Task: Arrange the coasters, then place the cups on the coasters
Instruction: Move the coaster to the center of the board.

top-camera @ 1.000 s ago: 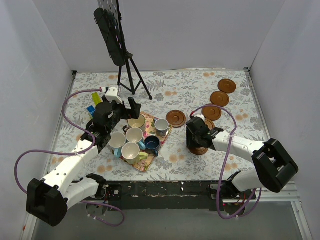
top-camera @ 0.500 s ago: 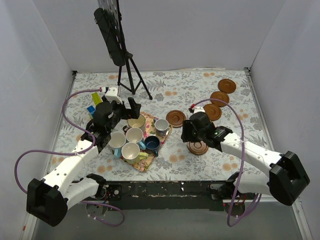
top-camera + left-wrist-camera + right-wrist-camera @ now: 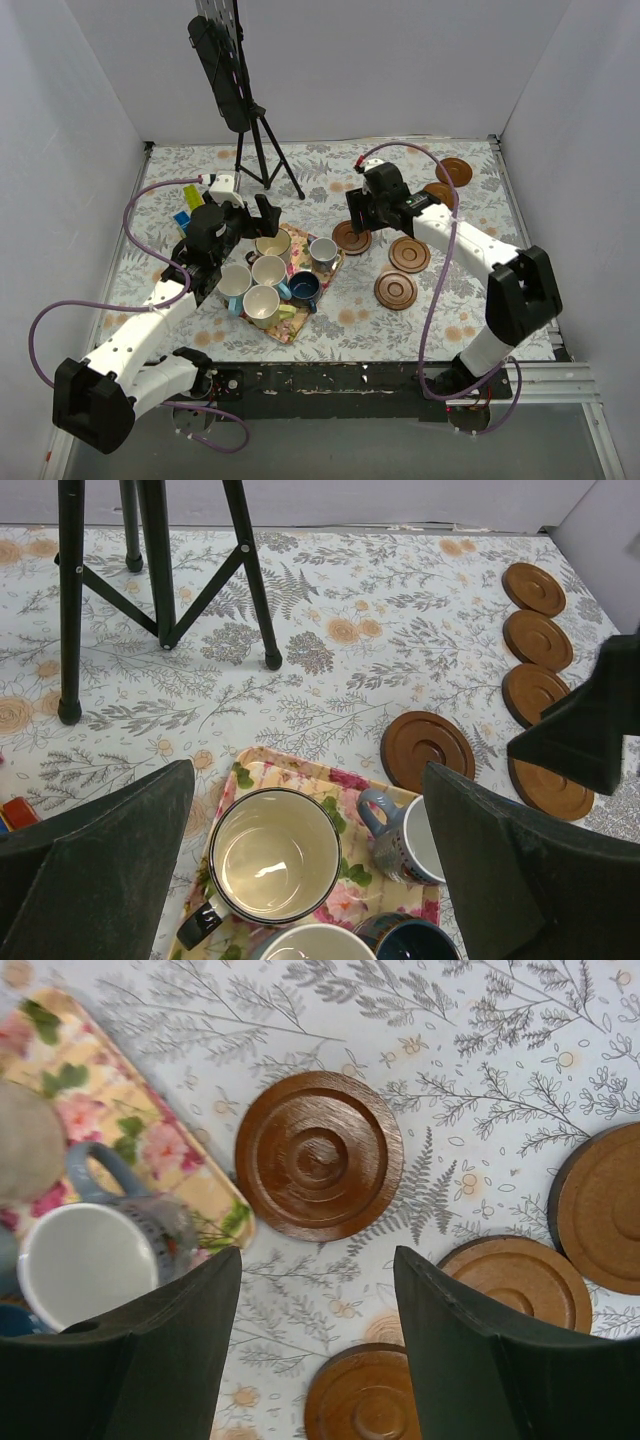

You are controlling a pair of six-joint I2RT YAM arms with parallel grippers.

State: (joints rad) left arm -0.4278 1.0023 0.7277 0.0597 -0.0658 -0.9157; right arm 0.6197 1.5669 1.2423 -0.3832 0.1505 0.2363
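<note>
Several dark brown coasters lie right of the tray: one [image 3: 351, 237] next to the tray, two [image 3: 409, 254] [image 3: 396, 290] nearer the front, and others [image 3: 454, 171] running toward the back right. My right gripper [image 3: 360, 212] hovers open over the tablecloth; in its wrist view the coaster next to the tray [image 3: 318, 1155] lies just past its fingertips [image 3: 318, 1260]. Several cups crowd the floral tray [image 3: 336, 262]. My left gripper [image 3: 308, 770] hangs open above a cream, dark-rimmed cup [image 3: 278, 855], with a grey-white cup [image 3: 410, 842] beside it. Neither gripper holds anything.
A black tripod [image 3: 262, 150] carrying a dark device [image 3: 220, 60] stands at the back left. Coloured toy blocks [image 3: 188, 205] lie left of the tray. White walls close in three sides, and purple cables loop beside both arms.
My right gripper has left the coaster near the front and swung back and left to hover by the coaster next to the tray, its jaws spreading wider. The left arm has not moved.
</note>
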